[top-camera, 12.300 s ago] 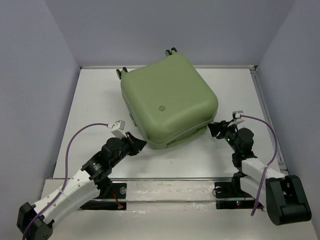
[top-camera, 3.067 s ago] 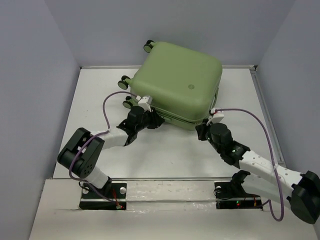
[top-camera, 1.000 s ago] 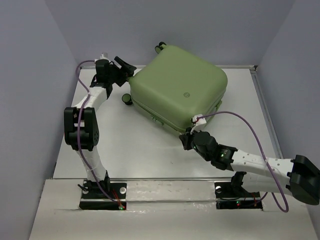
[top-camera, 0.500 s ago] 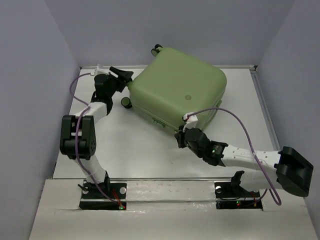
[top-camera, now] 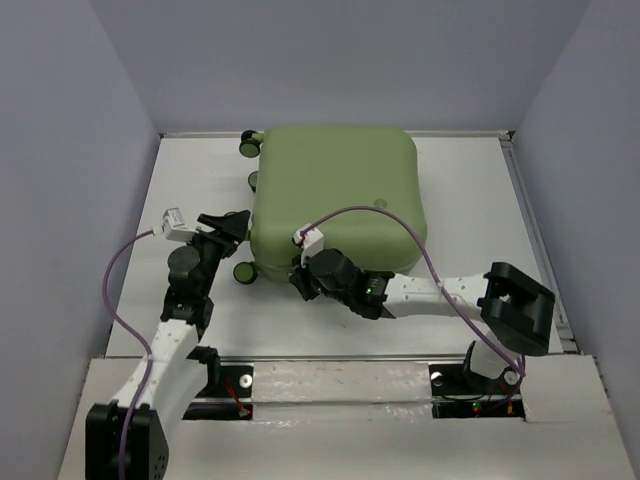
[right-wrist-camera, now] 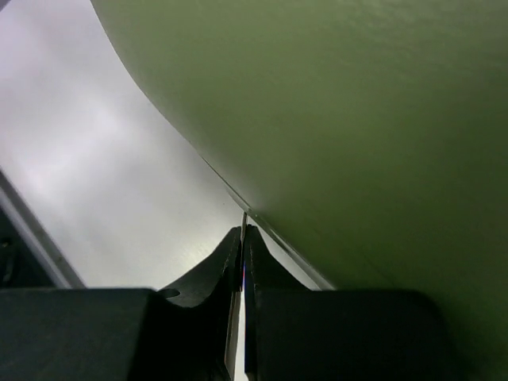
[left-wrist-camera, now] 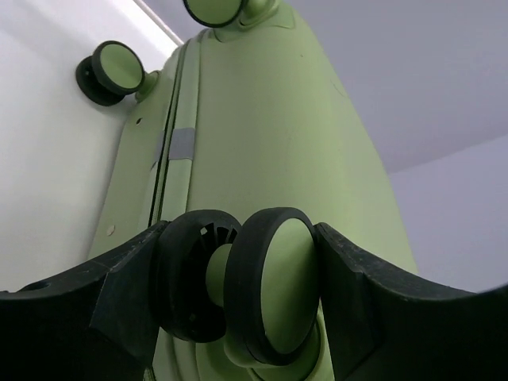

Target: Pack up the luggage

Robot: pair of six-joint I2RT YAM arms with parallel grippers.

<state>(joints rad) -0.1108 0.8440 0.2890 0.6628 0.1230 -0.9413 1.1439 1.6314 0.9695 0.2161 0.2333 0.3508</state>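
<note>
Looking down from above, we see the flat white table (top-camera: 480, 200) carrying the luggage (top-camera: 335, 195), a large light olive-green hard-shell suitcase with rounded corners. It lies closed on its broad face, toward 12 o'clock from the table's middle, with its wheeled end at 9 o'clock.

The white-and-black left arm (top-camera: 170, 335) reaches up to the shell's 8 o'clock corner. The right arm (top-camera: 430, 292) stretches across toward 9 o'clock along the near edge, and its thin purple cable (top-camera: 370, 212) arcs over the shell.

The left claw (top-camera: 232, 225) straddles a small twin wheel with a black tyre and green hub (left-wrist-camera: 274, 286). In the wrist view one finger lies against each side, so it holds that wheel. Two more wheels (left-wrist-camera: 111, 71) sit beyond, at 11 o'clock in that view.

The right claw (top-camera: 300, 280) meets the shell's 7 o'clock edge. Its fingers (right-wrist-camera: 214, 262) are pressed nearly together at the seam, with a thin sliver between them that we cannot identify.

A small round logo (top-camera: 379, 203) marks the shell.
</note>
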